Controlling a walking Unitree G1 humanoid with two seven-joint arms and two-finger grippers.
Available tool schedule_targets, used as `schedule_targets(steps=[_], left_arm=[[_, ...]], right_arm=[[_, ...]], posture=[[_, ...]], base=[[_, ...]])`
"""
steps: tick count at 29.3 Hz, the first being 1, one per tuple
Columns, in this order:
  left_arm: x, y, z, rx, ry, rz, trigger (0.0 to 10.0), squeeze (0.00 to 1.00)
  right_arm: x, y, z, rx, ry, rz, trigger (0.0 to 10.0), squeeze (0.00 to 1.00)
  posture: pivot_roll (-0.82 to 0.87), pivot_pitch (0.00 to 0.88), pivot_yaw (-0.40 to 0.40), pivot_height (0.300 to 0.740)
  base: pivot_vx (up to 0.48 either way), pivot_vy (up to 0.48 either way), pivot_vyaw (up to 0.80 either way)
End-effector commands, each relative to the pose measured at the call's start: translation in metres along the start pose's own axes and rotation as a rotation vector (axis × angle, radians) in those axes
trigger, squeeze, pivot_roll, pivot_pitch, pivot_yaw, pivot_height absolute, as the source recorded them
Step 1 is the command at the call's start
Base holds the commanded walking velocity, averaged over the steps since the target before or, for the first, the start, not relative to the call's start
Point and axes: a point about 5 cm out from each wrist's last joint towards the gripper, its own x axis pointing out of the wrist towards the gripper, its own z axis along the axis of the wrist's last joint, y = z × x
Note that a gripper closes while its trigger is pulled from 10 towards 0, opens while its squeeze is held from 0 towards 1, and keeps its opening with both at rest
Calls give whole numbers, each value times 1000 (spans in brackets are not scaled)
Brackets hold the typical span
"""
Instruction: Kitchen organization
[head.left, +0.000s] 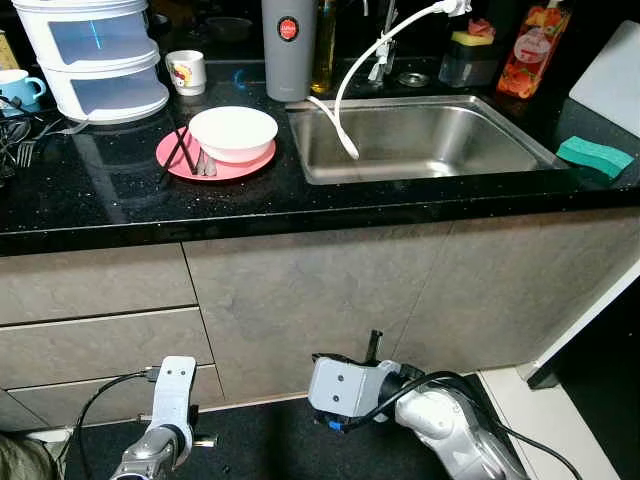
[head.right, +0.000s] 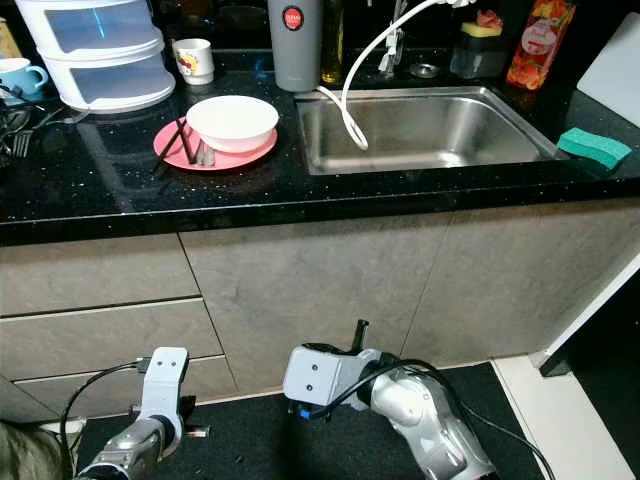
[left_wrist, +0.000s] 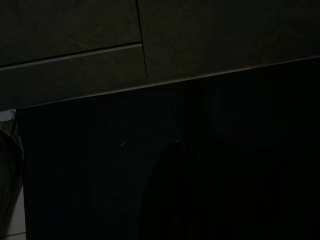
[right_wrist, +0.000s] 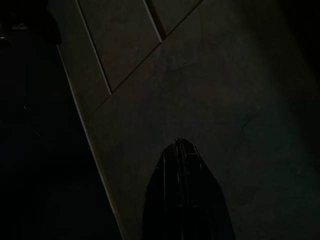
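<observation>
1. Counter (head.left: 120, 200): black, speckled, well above both sets of fingers. A white mug, a grey thermos and an orange bottle stood at the back.
2. Cabinet fronts (head.left: 320, 300): grey panels directly ahead of both grippers; my left wrist view gave only dim panel seams over a dark floor.
3. Sink (head.left: 420, 140): steel basin set in the counter, with a white hose (head.left: 345, 85) curving down into it.
4. Drawer unit (head.left: 95, 55): white, its top cut off by the frame.
5. Pink plate (head.left: 215, 158): on the counter just beside the sink's left rim, high above the left gripper. It carried a white bowl (head.left: 233, 132).
6. Chopsticks (head.left: 180, 150): dark pair on the plate's left part, long axis running from the plate's near edge away toward the back wall, tips partly under the bowl's rim.
7. Green sponge (head.left: 595, 155): at the counter's right end.
8. Right gripper (right_wrist: 181, 150): hung low before the cabinets, fingers pressed together and empty, pointing at a panel.
9. Left gripper (left_wrist: 175, 150): hung low; too dark, and I could not tell how its fingers stood.
</observation>
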Motion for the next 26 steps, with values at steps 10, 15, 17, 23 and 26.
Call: schedule_targets(steps=[10, 15, 17, 23, 26], left_arm=[[-2, 8, 0, -5, -4, 22, 10000, 0], [-2, 12, 2, -26, -14, 42, 10000, 0], [-2, 11, 2, -27, -14, 41, 10000, 0], [-1, 9, 3, -13, -11, 29, 10000, 0], [-1, 9, 4, -6, -12, 26, 10000, 0]], right_arm=[[-5, 5, 0, 7, -5, 17, 10000, 0], [-4, 4, 0, 10, -8, 19, 10000, 0], [-4, 4, 0, 12, -8, 19, 10000, 0], [-3, 4, 0, 12, -5, 20, 10000, 0], [-2, 4, 0, 13, -5, 23, 10000, 0]], posture=[[-61, 29, -57, 740], [-68, 28, -62, 740], [-78, 26, -58, 740], [-88, 27, -37, 740], [-93, 29, -39, 740]], base=[[0, 0, 0], [0, 0, 0], [0, 0, 0], [0, 0, 0], [0, 0, 0]])
